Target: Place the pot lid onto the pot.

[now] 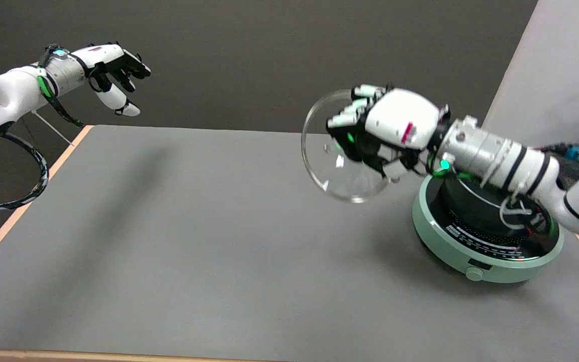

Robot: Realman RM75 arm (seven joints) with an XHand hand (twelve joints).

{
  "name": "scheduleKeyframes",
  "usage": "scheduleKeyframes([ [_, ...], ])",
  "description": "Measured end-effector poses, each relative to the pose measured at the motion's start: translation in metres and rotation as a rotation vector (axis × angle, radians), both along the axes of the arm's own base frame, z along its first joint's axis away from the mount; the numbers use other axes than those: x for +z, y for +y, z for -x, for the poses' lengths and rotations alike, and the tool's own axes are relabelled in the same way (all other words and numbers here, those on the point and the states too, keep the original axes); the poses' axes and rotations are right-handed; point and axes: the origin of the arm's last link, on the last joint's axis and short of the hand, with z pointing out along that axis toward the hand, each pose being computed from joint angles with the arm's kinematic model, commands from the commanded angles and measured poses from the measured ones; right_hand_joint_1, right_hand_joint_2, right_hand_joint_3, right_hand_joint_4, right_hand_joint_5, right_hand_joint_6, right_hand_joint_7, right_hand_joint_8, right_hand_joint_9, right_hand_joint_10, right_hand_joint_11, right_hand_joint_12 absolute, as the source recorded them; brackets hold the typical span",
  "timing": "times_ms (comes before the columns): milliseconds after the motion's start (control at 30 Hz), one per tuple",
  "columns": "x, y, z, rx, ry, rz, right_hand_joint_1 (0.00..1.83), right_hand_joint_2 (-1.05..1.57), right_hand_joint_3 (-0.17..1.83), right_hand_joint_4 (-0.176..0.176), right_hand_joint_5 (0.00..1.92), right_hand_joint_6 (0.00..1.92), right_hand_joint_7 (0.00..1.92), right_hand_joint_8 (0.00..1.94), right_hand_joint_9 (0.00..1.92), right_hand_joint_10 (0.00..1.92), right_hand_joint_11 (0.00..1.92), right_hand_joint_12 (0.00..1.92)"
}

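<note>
Pot lid (342, 166), clear glass, hangs tilted in the air in your right hand (395, 128), fingers (350, 118) curled round it, just left of the pot (488, 221); grey bench (194, 241) lies open leftward.

Clear lid (342, 173), mint-green cooker (485, 261), grey table (194, 241)

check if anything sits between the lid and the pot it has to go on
Nothing visible does. The right hand holds the glass lid tilted in the air, up and left of the black pot on the green cooker. Only the robot's own forearm crosses above the pot.
</note>
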Motion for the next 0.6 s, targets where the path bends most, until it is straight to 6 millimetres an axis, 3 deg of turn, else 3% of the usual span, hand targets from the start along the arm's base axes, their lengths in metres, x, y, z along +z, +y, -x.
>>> scheduleKeyframes([
  [300, -0.003, -0.025, -0.044, 0.12, 0.001, 0.02, 1.5, 1.02, 0.93, 0.176, 0.46, 1.71, 0.67, 1.77, 0.71, 1.92, 0.15, 1.92],
  [600, -0.002, -0.04, -0.071, 0.178, 0.016, 0.035, 1.5, 1.01, 0.93, 0.176, 0.46, 1.71, 0.68, 1.77, 0.71, 1.92, 0.17, 1.92],
])
